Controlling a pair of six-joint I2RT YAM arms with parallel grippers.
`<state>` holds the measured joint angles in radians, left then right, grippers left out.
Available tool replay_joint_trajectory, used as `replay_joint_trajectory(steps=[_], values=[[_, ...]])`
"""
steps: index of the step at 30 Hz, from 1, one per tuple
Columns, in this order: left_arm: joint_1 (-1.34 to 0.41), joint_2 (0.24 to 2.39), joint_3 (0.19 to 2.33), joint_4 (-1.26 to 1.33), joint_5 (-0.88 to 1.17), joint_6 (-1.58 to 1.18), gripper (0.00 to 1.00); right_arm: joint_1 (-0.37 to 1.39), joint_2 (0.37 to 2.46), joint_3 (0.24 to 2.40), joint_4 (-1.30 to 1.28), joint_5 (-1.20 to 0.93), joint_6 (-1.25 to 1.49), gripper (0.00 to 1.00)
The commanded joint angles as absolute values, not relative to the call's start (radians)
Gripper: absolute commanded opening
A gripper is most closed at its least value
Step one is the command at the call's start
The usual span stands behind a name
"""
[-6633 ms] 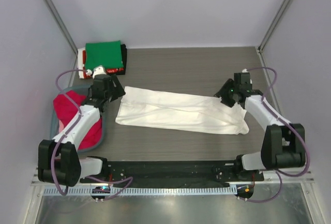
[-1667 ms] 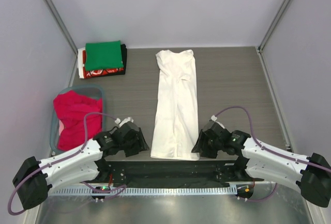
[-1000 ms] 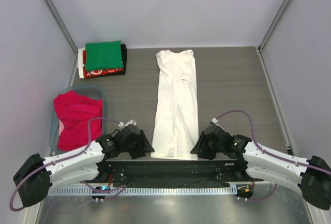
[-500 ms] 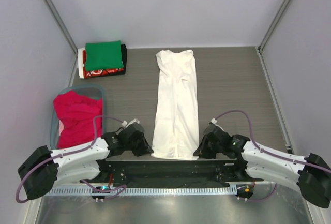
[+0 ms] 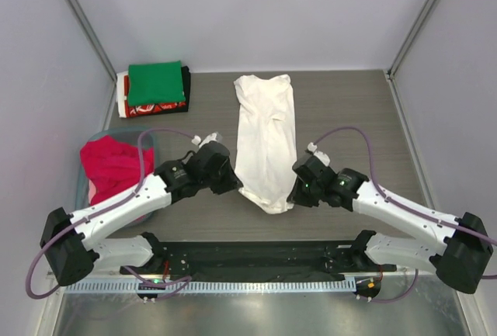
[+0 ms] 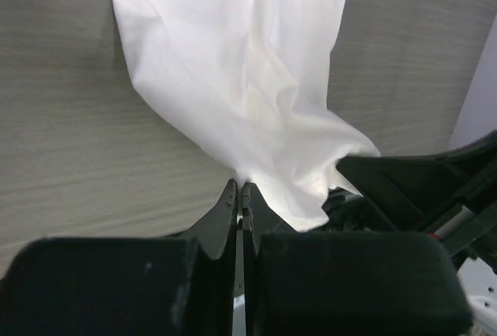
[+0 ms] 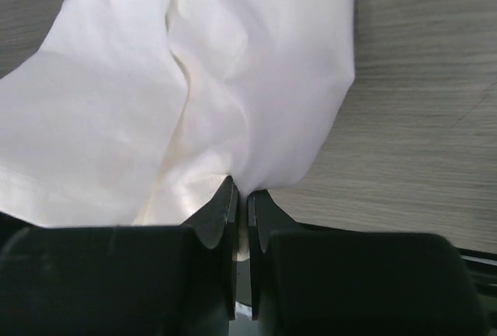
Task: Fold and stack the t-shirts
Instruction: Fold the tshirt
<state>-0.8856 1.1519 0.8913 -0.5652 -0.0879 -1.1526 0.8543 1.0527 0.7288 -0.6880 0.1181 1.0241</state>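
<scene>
A white t-shirt [image 5: 265, 130], folded into a long narrow strip, lies lengthwise in the middle of the table, its collar end at the back. Its near hem is lifted off the table and sags between the two grippers. My left gripper [image 5: 235, 186] is shut on the hem's left corner [image 6: 256, 177]. My right gripper [image 5: 293, 194] is shut on the hem's right corner [image 7: 256, 173]. Folded t-shirts, a green one [image 5: 156, 82] on top, are stacked at the back left. A red/pink t-shirt [image 5: 114, 170] lies crumpled in the tub.
The grey-blue tub [image 5: 87, 195] stands at the left edge, partly under my left arm. Grey walls close in the table on three sides. A black rail [image 5: 248, 257] runs along the near edge by the arm bases.
Both grippers have shut on the white t-shirt's near hem, lifted it and carried it away from the near edge towards the collar end.
</scene>
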Motion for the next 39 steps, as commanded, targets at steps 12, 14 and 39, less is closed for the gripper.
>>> replay_joint_trajectory(steps=[12,14,39], values=[[-0.612,1.472,1.276,-0.623,-0.041,-0.894,0.00,0.534,1.442,1.179,-0.719,0.130,0.628,0.01],[-0.594,1.523,1.337,-0.601,-0.026,-0.874,0.00,0.505,1.512,1.245,-0.715,0.120,0.597,0.01],[-0.405,2.045,1.719,-0.566,0.169,-0.830,0.00,0.338,1.982,1.634,-0.661,-0.066,0.486,0.01]])
